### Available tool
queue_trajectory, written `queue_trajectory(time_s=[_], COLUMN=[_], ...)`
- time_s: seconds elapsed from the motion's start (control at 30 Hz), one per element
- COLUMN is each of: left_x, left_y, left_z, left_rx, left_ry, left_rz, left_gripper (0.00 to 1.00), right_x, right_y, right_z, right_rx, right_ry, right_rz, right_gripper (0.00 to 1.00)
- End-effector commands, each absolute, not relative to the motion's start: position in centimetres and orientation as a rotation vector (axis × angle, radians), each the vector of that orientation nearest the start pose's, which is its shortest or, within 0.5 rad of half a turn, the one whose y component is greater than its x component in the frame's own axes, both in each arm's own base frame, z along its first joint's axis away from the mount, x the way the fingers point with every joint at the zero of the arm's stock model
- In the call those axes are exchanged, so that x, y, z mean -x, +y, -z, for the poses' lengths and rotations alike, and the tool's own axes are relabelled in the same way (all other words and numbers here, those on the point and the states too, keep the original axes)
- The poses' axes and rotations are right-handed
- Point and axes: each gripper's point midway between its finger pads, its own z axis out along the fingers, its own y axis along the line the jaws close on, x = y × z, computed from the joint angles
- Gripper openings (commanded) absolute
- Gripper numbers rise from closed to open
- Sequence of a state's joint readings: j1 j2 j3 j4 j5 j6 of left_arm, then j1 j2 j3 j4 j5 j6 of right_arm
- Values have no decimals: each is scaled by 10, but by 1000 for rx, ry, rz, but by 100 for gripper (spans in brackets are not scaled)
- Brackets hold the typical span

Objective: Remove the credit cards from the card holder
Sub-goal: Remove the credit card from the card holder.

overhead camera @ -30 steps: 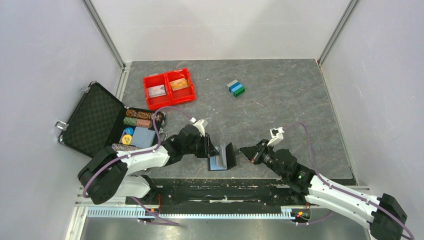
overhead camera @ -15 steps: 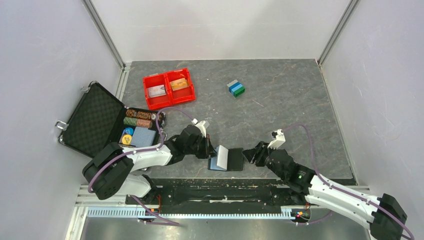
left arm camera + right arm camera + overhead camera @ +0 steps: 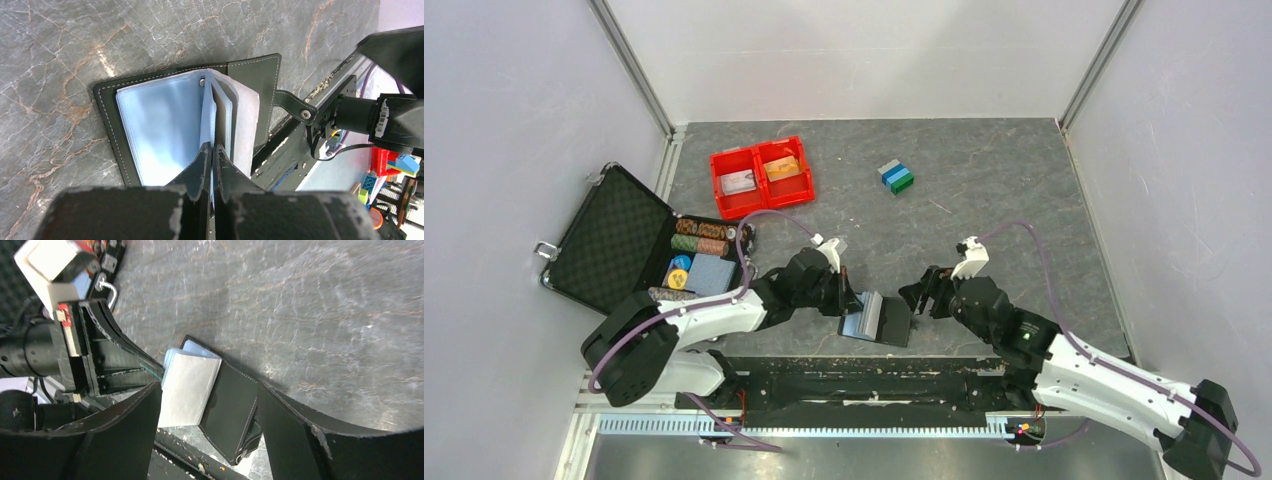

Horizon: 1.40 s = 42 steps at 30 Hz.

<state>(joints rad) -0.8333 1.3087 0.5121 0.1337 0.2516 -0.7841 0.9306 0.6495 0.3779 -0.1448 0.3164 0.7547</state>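
Observation:
The card holder (image 3: 892,322) lies open on the table near the front edge, black covers spread, clear blue-grey sleeves fanned up from its spine. My left gripper (image 3: 850,299) is shut on one upright sleeve; the left wrist view shows both fingertips (image 3: 205,155) pinched on that sleeve's edge over the card holder (image 3: 160,125). My right gripper (image 3: 923,292) hovers open just right of the holder, touching nothing. Its wrist view shows the black cover (image 3: 230,405) between the wide fingers of the right gripper (image 3: 210,390). A whitish-grey credit card (image 3: 738,182) and an orange one (image 3: 782,168) lie in the red tray.
The red two-compartment tray (image 3: 758,172) sits at the back left. An open black foam-lined case (image 3: 614,235) holding poker chips (image 3: 699,238) lies at the left. Stacked grey, blue and green blocks (image 3: 896,177) stand at the back. The table's front rail (image 3: 864,375) runs just below the holder.
The holder went from standing half-folded to lying open flat. My right gripper released the cover and opened. My left gripper closed on a sleeve.

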Motion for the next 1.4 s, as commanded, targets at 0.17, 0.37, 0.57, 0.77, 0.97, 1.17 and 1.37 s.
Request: queue_trajectory(time_s=[0.17,0.37,0.57,0.77,0.97,1.17,1.37], left_x=[-179,-180,-179,-179,-178,-178,-177], left_y=[-304,-303,-304,-304,-304,-303,-299], left_z=[-81,-80,-86,-88,-88,-88,-84], left_rx=[-118,-52,-12,1,4,7,6], left_ry=[2477,2492,2487,2482,2482,2482,2488], left_rz=[1022,1003,1027,1034,1038,1037,1010], left_gripper=[2,2,2,2,2,2,2], right_x=[-175,-170,-171,-169,-171,-175,-177], right_y=[260,277,282,296,298,294,279], right_z=[-138,-125,-107,-102,-87,-70,-60], right_rx=[71,48,29,59,64,50,25], right_ry=[2079,2133,2195,2219,2256,2298,2309], right_rz=[-1002,-992,-910,-897,-814,-718,-633], right_gripper=[69,75,83,88,88,86,84])
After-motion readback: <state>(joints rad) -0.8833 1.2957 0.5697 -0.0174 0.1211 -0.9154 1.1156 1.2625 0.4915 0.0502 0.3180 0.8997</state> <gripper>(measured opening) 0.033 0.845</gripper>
